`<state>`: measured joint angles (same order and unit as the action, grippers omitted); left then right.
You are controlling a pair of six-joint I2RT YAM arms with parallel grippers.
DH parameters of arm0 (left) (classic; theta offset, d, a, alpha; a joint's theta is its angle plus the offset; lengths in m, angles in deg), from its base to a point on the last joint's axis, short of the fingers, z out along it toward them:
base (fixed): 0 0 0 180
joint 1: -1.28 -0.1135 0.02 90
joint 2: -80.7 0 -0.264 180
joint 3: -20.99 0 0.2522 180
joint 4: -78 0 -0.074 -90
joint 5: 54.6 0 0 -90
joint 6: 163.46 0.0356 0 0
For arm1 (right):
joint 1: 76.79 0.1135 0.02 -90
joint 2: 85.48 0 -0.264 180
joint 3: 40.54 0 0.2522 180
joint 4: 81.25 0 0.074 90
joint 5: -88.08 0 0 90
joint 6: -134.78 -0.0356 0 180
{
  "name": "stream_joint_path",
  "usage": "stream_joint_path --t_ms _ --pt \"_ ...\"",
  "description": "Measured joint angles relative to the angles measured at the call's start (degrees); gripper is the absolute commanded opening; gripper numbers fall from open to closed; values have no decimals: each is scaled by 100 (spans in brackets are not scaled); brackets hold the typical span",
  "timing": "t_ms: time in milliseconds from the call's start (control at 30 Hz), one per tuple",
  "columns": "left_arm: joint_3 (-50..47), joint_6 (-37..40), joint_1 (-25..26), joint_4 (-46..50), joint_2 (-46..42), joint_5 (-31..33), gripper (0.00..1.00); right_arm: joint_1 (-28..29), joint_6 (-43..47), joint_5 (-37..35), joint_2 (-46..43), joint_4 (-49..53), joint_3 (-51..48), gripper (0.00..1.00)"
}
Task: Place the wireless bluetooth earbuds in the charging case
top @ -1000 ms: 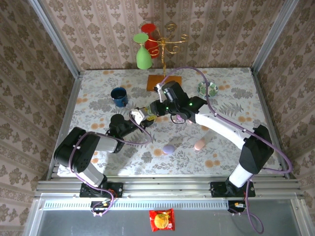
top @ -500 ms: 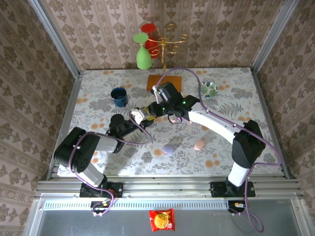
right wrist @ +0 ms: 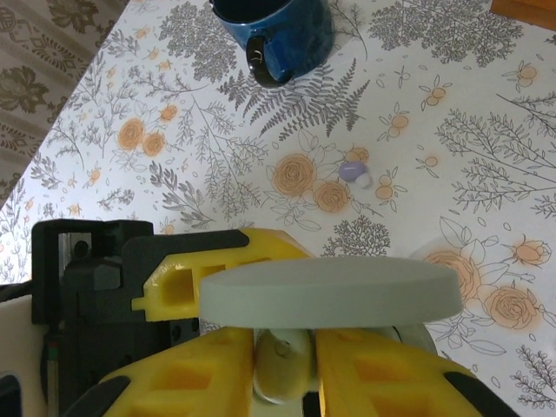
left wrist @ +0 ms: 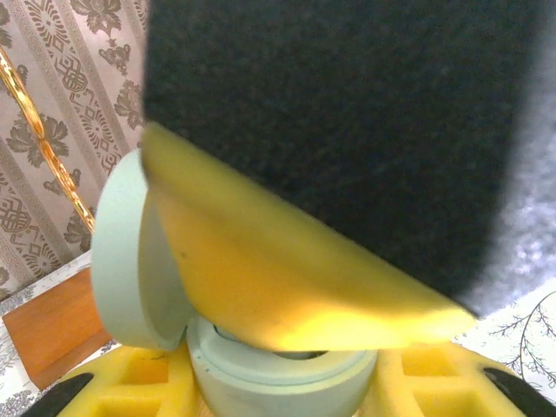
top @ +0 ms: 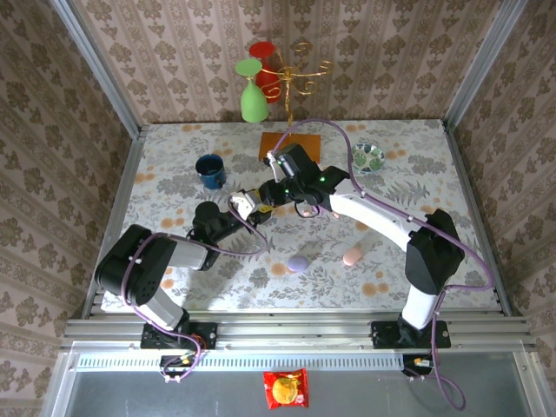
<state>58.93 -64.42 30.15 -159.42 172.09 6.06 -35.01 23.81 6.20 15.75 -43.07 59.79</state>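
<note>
**A:** ok what's the layout here?

**B:** Big floral table, and both arms meet over the middle of it. There's a blue mug at the back left. A purple case and a pink case sit nearer the front, well apart from the grippers.

**A:** and the grippers?

**B:** The left gripper is clamped tight on the base of a green case, with its lid flipped up. The right gripper is right up against it. In the right wrist view its jaws are narrow, with a pale earbud between the yellow pads. The bud shows just below the lid's edge in that view.

**A:** so is the bud in its socket?

**B:** Can't tell, the lid and fingers hide that bit.

**A:** any other buds?

**B:** Yep, a lilac earbud lies on the cloth between the mug and the grippers. A whitish bit is touching it.
</note>
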Motion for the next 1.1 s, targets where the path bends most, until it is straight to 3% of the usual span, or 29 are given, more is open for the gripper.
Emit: stream_joint_path --t_ms 600,1100 --pt "-120 133 -83 -4 -125 -90 36 -70 0 -24 -802 -219 -444 31" --pt "-173 444 -4 -2 -138 -212 36 -264 131 68 74 -146 564 30"
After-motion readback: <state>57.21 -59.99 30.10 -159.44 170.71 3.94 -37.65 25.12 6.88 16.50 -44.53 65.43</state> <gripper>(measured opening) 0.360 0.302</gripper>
